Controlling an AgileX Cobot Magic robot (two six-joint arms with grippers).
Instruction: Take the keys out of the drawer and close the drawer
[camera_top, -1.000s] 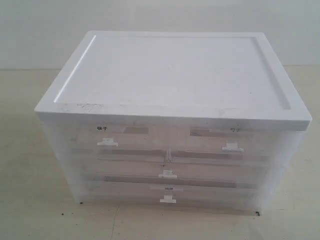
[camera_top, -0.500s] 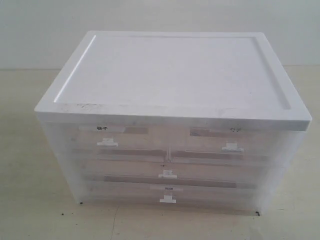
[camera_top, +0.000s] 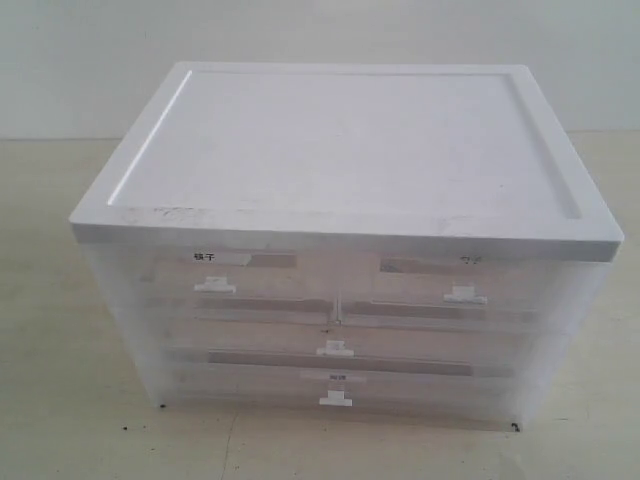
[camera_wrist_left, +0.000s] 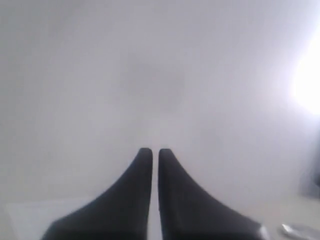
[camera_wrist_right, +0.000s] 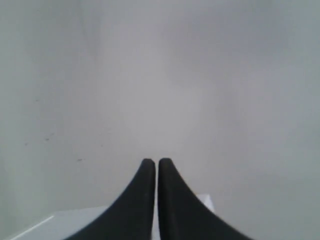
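A translucent plastic cabinet with a white top (camera_top: 345, 150) stands on the table in the exterior view. Its bottom full-width drawer (camera_top: 240, 388), with a white tab handle (camera_top: 336, 400) and a small label (camera_top: 337, 377) above it, is shut. The keys are hidden. Neither arm shows in the exterior view. My left gripper (camera_wrist_left: 155, 151) is shut with nothing between its dark fingers and faces a pale blank surface. My right gripper (camera_wrist_right: 156, 161) is shut too, empty, and faces a plain grey surface.
Two half-width drawers (camera_top: 215, 272) (camera_top: 462, 280) sit in the top row, each with a label and tab handle. An unlabelled full-width drawer (camera_top: 336, 349) lies below them. The beige table (camera_top: 60, 420) stretches around the cabinet.
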